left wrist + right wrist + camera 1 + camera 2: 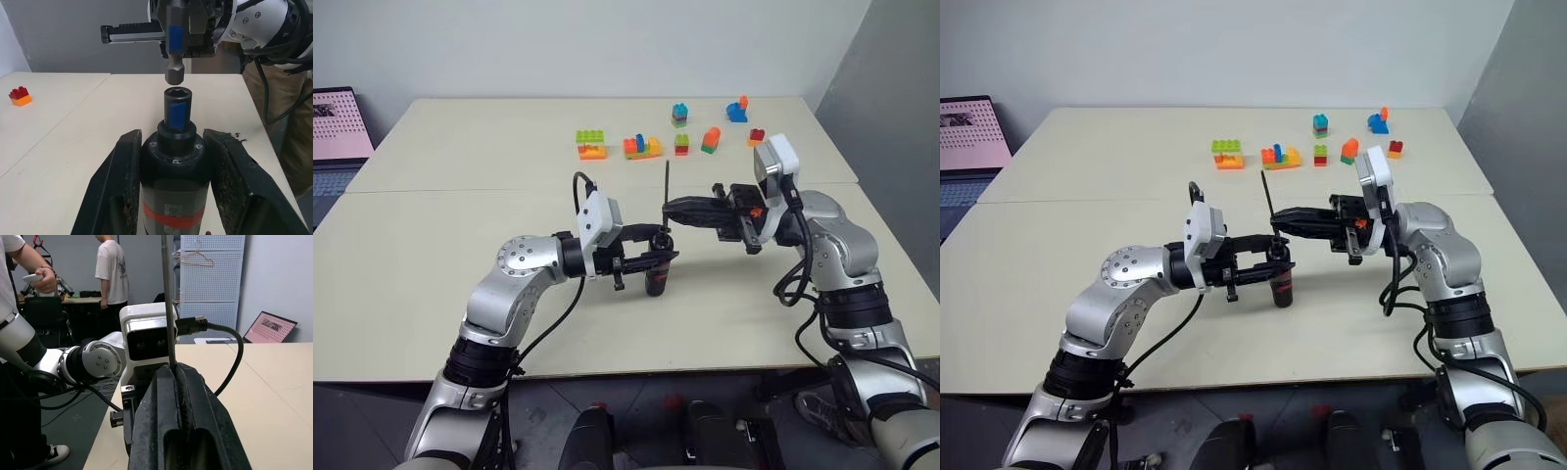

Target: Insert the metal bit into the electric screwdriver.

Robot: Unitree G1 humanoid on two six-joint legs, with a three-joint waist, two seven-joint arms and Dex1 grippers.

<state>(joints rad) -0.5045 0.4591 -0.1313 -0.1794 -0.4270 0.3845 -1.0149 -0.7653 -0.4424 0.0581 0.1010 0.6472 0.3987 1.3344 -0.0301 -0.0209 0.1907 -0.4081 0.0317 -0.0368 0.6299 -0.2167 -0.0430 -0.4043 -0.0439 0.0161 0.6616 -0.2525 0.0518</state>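
Head views: left gripper point(651, 257) clamped on electric screwdriver point(657, 276), held upright over table point(431, 255); right gripper point(671, 210) pinching metal bit point(667, 188), vertical above it.

Left wrist: bit's hex end point(174, 73) just above, apart from socket point(176, 93), empty.

Right wrist: fingers point(166, 396) pressed on thin rod. Judged stiff, light, slippery; grip low.

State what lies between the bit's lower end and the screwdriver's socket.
Nothing: the left wrist view shows a bare gap between the bit held above and the open socket of the screwdriver.
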